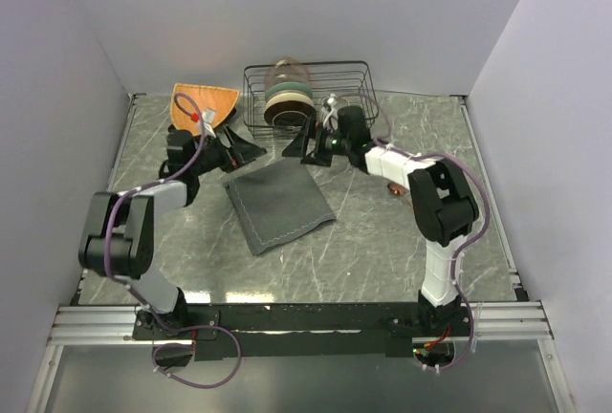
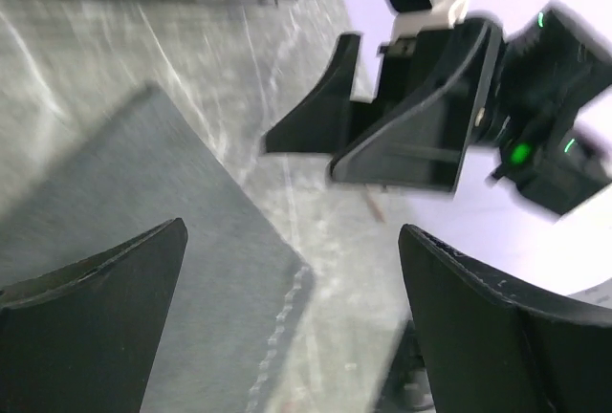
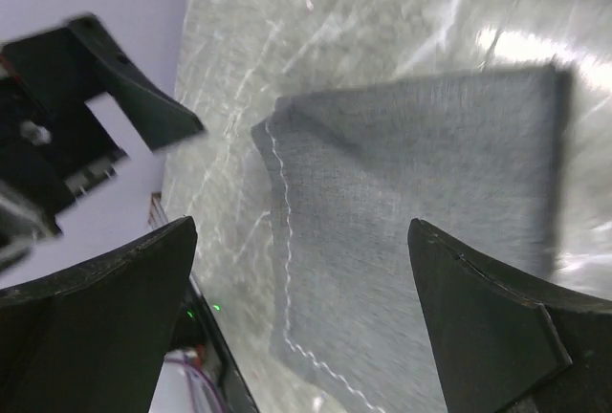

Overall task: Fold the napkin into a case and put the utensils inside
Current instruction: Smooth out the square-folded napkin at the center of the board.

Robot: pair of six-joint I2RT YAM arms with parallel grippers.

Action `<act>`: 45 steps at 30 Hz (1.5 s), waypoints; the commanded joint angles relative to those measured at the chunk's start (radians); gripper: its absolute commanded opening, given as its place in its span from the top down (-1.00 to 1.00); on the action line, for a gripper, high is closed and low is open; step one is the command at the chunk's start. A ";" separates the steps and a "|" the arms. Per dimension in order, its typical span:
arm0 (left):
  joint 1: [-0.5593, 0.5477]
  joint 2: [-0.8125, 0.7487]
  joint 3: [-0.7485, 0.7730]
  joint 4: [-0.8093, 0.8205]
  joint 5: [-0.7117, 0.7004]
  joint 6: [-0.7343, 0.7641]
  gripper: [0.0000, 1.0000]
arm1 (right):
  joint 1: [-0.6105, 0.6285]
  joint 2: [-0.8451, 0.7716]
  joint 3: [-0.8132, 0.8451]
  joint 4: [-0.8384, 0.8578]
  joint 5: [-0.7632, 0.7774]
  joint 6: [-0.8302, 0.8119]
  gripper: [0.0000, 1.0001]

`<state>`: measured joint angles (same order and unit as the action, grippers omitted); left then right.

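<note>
Progress, top view: orange mat sits at approx 11 o'clock of the cloth, not involved. The napkin lies flat mid-desk, a skewed grey rectangle w/ a stitched hem. It's narrower than the wire rack at its 12 o'clock, so prob. folded once already, tho I can't count layers. It's no long narrow case yet, and no pocket edges are visible. Of the utensils only one copper bit shows, at approx 3 o'clock of the cloth beside the right forearm, apart from the fabric, so nothing is tucked in. So I'd judge this early stage: more folds are left, then loading the cutlery. Claws: left claw hangs off the cloth's far-left corner, approx 11 o'clock, jaws spread fully, nothing between them. Its wrist cam shows the napkin under the gap w/ no fabric pinched. Right claw sits at approx 12 o'clock near the rack's front, also released wide. Its own cam shows the napkin lying loose below, w/ no contact I can see. Both claws face each other across the cloth's far edge.
</note>
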<state>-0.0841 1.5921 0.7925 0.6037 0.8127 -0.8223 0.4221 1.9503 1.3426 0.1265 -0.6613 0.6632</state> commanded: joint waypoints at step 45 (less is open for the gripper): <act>0.021 0.106 -0.260 0.160 0.013 -0.181 -0.99 | 0.061 -0.064 -0.505 0.190 -0.130 0.228 -1.00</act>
<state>-0.0940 1.6356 0.5396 0.7849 0.8520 -1.0317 0.5167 1.8427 0.8467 0.3176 -0.8181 0.8719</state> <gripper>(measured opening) 0.994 0.997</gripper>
